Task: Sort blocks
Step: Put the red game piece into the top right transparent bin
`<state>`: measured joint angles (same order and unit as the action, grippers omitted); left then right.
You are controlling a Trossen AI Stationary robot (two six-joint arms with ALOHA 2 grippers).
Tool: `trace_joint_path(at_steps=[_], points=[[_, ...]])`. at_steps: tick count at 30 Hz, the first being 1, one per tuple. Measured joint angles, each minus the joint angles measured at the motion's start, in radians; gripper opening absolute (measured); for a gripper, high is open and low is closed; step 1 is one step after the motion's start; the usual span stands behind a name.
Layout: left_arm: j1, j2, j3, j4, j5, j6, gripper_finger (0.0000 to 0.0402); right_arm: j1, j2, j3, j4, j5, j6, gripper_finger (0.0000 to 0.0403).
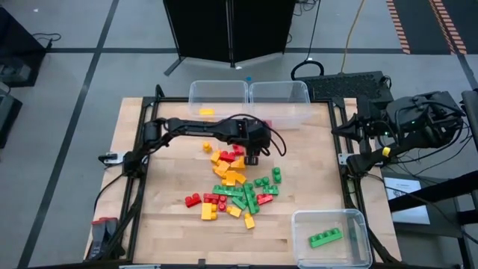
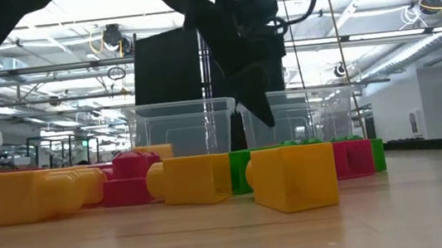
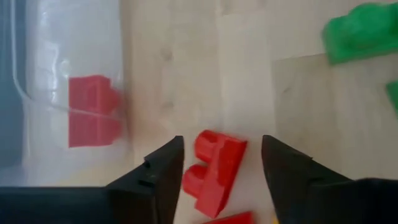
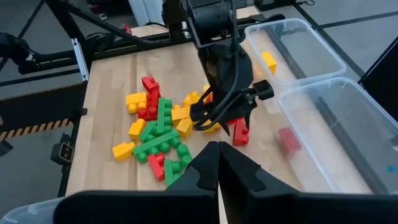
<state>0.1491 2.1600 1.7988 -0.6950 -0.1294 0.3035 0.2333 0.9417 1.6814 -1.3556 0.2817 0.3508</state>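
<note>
While a red block (image 3: 214, 171) lies on the tabletop (image 1: 299, 149) at the pile's far edge, near the clear bins (image 1: 250, 93), the left gripper's (image 3: 221, 165) spread jaws stand on both sides of it. Right gripper (image 4: 217, 163) waits aside, jaws pressed together.

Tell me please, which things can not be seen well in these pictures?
- Left tool: open around a red block; contact cannot be told.
- Pile of blocks: in the low view, the front blocks hide those behind.
- Red block in the far bin: blurred behind the bin's wall, left wrist view.
- Right tool: shut, parked off the table; hidden among the arm's dark parts in the high view.
</note>
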Motion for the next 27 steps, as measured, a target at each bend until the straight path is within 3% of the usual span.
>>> trace_joint_path(at_steps=[8, 27], points=[[0.016, 0.000, 0.000, -0.005, 0.002, 0.001, 0.0269, 0.000, 0.000, 0.000, -0.013, 0.000, 0.000, 0.0002], [0.008, 0.035, -0.048, 0.001, -0.002, 0.046, 0.0274, 0.000, 0.000, 0.000, -0.012, 0.000, 0.000, 0.0002]])
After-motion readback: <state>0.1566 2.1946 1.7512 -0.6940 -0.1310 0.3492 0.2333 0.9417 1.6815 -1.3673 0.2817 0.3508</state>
